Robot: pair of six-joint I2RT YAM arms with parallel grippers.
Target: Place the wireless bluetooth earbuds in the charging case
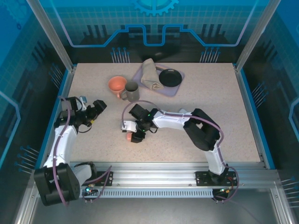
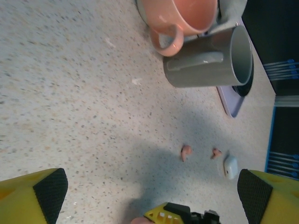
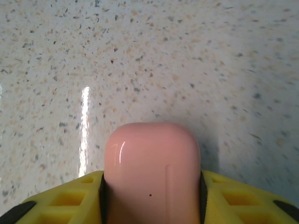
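My right gripper [image 3: 152,200] clamps the pink case [image 3: 152,158] over the speckled table [image 1: 210,107], on my side of the grey mug [image 1: 131,91]. My left gripper [image 1: 97,107] gapes wide, left of the mug. Two pink earbuds [image 2: 186,151] lie on bare tabletop a little way from the mug, apart from each other. Behind the mug sits a lilac tray [image 1: 168,91]; blue panels [image 1: 154,28] wall the room

Pink charging case [image 3: 152,158], glossy and rounded, sits pinched in my right gripper [image 3: 152,189] (snug both sides); a salmon-pink earbud [image 2: 186,152] and its twin [image 2: 216,152] lie loose, apart.
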